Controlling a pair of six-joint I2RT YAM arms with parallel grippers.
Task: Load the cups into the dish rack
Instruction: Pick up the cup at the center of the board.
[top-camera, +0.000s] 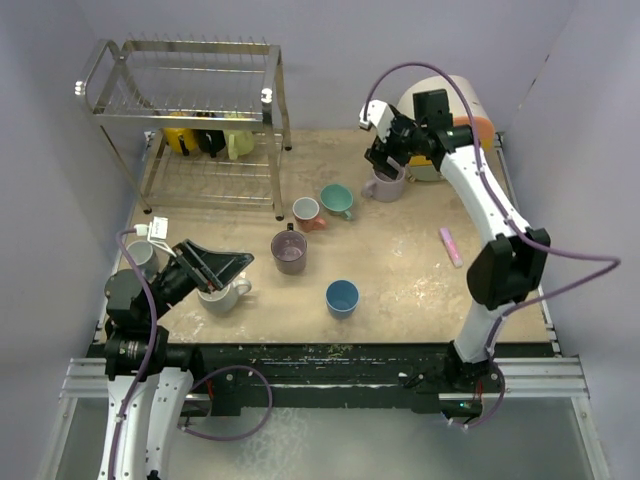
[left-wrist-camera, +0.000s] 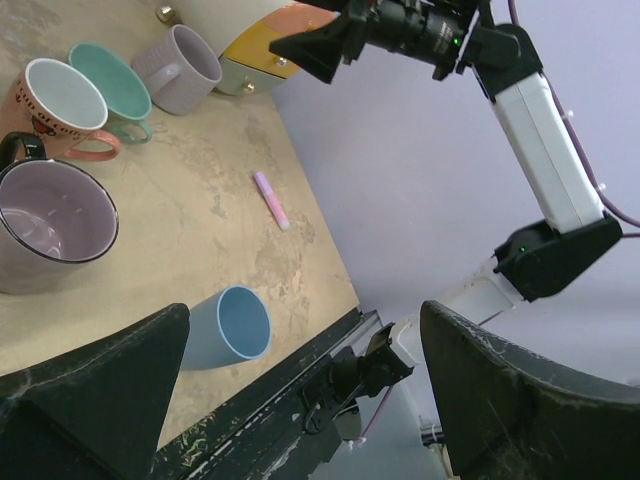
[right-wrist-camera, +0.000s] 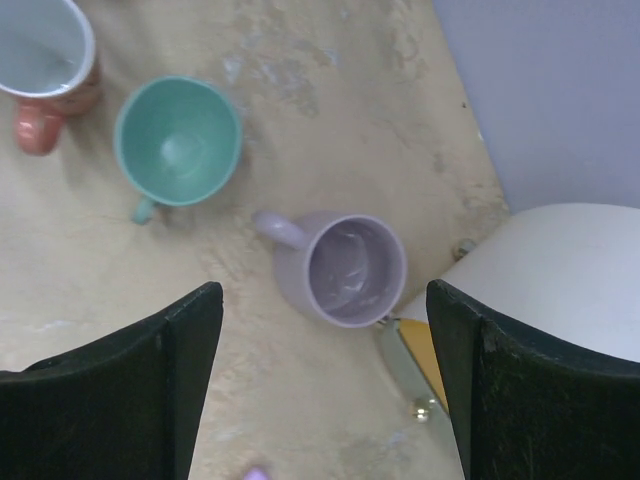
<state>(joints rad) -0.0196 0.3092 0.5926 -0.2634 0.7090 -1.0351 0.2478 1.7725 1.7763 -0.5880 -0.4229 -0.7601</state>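
One lavender mug (right-wrist-camera: 345, 268) sits under my right hand (right-wrist-camera: 322, 300), fingers (right-wrist-camera: 110, 400) spread, empty. Stiff, likely slick, chippable ceramic: I'd pinch its rim wall opposite the handle (right-wrist-camera: 280, 230).

The left arm (top-camera: 135, 330) is folded low and close to its base at the near left, with the wrist turned towards the right. The left gripper (top-camera: 225, 272) is spread wide, its two black fingers (left-wrist-camera: 95, 395) are set far apart, and nothing is gripped between them. The right arm (top-camera: 492, 215) is stretched far forward and bent at the elbow, with the white forearm angled up and to the left. The right gripper (top-camera: 385, 162) is pointed downward with its jaws parted widely, and nothing is clasped by them; a dark finger is seen at each lower corner of its wrist view.
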